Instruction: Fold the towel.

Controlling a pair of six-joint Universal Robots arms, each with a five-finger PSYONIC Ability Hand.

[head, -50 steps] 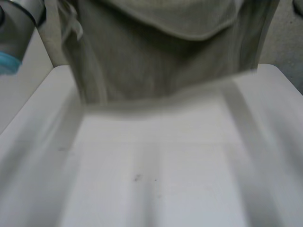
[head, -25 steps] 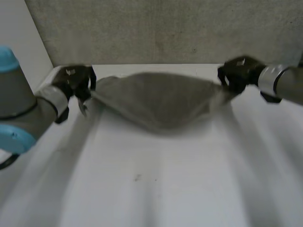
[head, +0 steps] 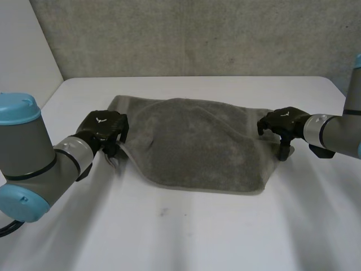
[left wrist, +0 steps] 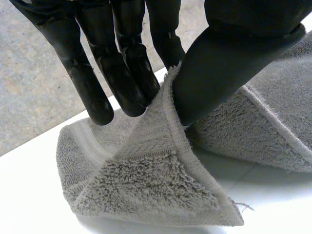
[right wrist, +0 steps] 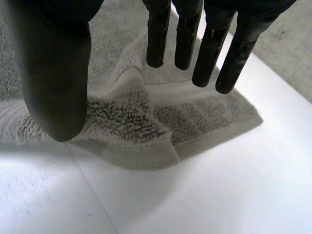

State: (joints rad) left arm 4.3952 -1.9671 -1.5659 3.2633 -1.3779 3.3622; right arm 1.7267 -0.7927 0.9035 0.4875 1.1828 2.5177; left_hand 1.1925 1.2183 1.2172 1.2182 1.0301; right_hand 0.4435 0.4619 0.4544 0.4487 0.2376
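Half a second ago the towel [head: 197,147] sagged in the air between the hands; now it lies on the desk [head: 186,237], rounded near edge down, so a fold looks laid and probably wants releasing and smoothing; the left robot hand [head: 104,131] sits low at the towel's left corner, thumb and fingers pinching the hem; the right robot hand [head: 279,123], at the right edge, hovers with straight, parted fingers, holding nothing.

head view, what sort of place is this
Likely a robot lab or test bench, not a home: a white table, a plain grey wall, and a towel lying between the left hand and right hand.
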